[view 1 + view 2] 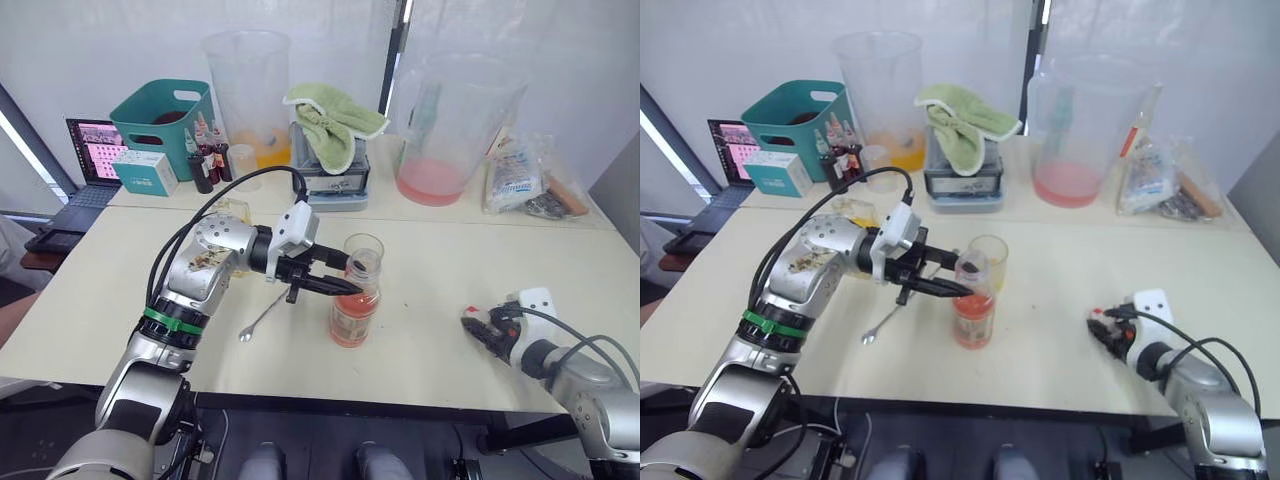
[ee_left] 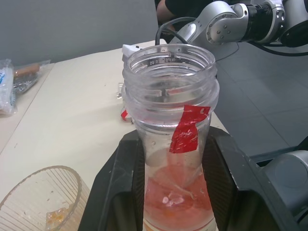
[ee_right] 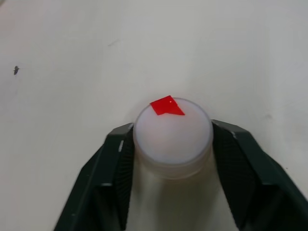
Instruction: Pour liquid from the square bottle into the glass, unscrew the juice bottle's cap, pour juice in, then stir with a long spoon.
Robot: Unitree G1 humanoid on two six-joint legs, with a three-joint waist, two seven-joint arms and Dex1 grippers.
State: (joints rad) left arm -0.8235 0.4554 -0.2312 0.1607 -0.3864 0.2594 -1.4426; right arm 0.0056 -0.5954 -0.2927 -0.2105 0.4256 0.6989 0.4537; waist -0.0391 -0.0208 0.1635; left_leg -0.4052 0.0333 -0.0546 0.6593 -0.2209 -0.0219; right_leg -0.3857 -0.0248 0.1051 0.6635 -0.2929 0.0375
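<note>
Worktop mid-front: left gripper [image 1: 335, 282] clamps the uncapped juice bottle [image 1: 356, 305] just beside the glass [image 1: 364, 250], right gripper [image 3: 168, 144] grips its cap [image 3: 172, 134] near the right front edge; tip slowly over the rim.

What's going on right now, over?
Left gripper clamped on open clear juice bottle. Right gripper holds white cap at table. Ribbed glass behind bottle.

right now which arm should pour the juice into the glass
Left. The left gripper already grips the open juice bottle, right beside the glass. The right gripper holds the cap down at the table.
</note>
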